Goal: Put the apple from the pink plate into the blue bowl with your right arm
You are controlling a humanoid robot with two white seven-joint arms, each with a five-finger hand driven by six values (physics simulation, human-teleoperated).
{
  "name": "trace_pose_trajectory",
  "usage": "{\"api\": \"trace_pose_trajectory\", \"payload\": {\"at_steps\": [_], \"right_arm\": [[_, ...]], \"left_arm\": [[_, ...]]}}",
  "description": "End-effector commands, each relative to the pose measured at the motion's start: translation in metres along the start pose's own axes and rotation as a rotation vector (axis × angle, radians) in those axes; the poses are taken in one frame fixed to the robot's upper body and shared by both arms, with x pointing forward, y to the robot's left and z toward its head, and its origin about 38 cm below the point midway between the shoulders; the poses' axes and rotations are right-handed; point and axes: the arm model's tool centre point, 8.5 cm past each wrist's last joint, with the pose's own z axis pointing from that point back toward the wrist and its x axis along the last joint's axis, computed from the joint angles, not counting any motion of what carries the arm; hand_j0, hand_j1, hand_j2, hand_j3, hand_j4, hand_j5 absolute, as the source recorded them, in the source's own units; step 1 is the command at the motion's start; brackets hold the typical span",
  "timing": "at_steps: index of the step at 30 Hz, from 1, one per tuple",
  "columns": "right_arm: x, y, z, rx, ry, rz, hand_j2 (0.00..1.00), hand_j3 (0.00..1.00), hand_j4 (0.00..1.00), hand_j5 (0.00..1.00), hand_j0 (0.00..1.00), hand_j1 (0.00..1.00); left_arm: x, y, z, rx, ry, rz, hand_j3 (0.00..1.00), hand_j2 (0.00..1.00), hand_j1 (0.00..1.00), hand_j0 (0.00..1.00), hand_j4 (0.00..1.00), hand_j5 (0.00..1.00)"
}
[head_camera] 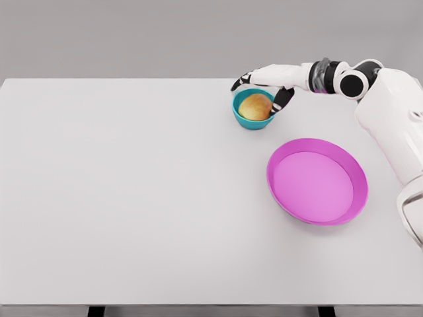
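A yellow-red apple (255, 106) lies inside the small blue bowl (246, 121) at the table's far right of centre. My right hand (259, 91) hovers just above and behind the bowl, fingers spread and holding nothing; one dark fingertip (236, 83) points left and another hangs by the bowl's right rim. The pink plate (317, 181) sits nearer me, to the right of the bowl, with nothing on it. The right arm reaches in from the right edge. No left arm shows.
The white table (132, 198) stretches wide to the left and front of the bowl. Its front edge runs along the bottom of the view, its back edge just behind the hand.
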Motion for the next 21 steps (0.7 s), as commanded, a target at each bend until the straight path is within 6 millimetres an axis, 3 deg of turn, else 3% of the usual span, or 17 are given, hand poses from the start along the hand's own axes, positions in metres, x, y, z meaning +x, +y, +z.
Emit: {"api": "trace_pose_trajectory", "payload": {"at_steps": [1,3,4,5,6,8,9,11,14,16,21], "right_arm": [[0.001,-0.005,0.002,-0.015,-0.003,0.001,1.00,1.00,1.00,1.00,1.00,1.00],[0.013,-0.030,0.012,-0.067,-0.031,0.074,1.00,1.00,1.00,1.00,1.00,1.00],[0.011,-0.038,0.027,-0.091,-0.027,0.105,1.00,1.00,1.00,1.00,1.00,1.00],[0.008,-0.053,0.050,-0.154,-0.018,0.131,1.00,1.00,1.00,1.00,1.00,1.00],[-0.002,-0.056,0.074,-0.191,0.006,0.143,1.00,1.00,1.00,1.00,1.00,1.00],[-0.024,-0.029,0.128,-0.256,0.053,0.117,1.00,1.00,1.00,1.00,1.00,1.00],[-0.035,-0.014,0.144,-0.267,0.070,0.078,1.00,1.00,1.00,1.00,1.00,1.00],[-0.048,-0.009,0.170,-0.339,0.098,0.026,1.00,1.00,1.00,1.00,1.00,1.00],[-0.032,0.042,0.216,-0.452,0.111,0.003,1.00,1.00,1.00,1.00,1.00,1.00],[-0.036,0.065,0.222,-0.449,0.134,-0.037,1.00,1.00,1.00,1.00,1.00,1.00],[-0.035,0.070,0.219,-0.445,0.128,-0.047,1.00,1.00,1.00,1.00,1.00,1.00]], "left_arm": [[0.000,0.000,0.000,0.000,0.000,0.000,1.00,1.00,1.00,1.00,1.00,1.00],[0.000,0.000,0.000,0.000,0.000,0.000,1.00,1.00,1.00,1.00,1.00,1.00],[0.000,0.000,0.000,0.000,0.000,0.000,1.00,1.00,1.00,1.00,1.00,1.00],[-0.001,0.000,0.000,0.000,0.001,0.000,1.00,1.00,1.00,1.00,1.00,1.00],[0.000,0.000,0.000,0.000,0.000,0.000,1.00,1.00,1.00,1.00,1.00,1.00],[0.000,0.000,0.000,0.000,0.000,0.001,1.00,1.00,1.00,1.00,1.00,1.00],[0.000,0.000,0.000,0.000,0.000,0.000,1.00,1.00,1.00,1.00,1.00,1.00],[0.000,0.000,0.000,0.000,0.000,0.000,1.00,1.00,1.00,1.00,1.00,1.00],[0.000,0.000,0.000,0.000,0.000,0.000,1.00,1.00,1.00,1.00,1.00,1.00],[0.000,0.000,0.000,0.000,0.000,0.000,1.00,1.00,1.00,1.00,1.00,1.00],[0.001,0.000,0.000,0.000,-0.002,-0.009,1.00,1.00,1.00,1.00,1.00,1.00]]}}
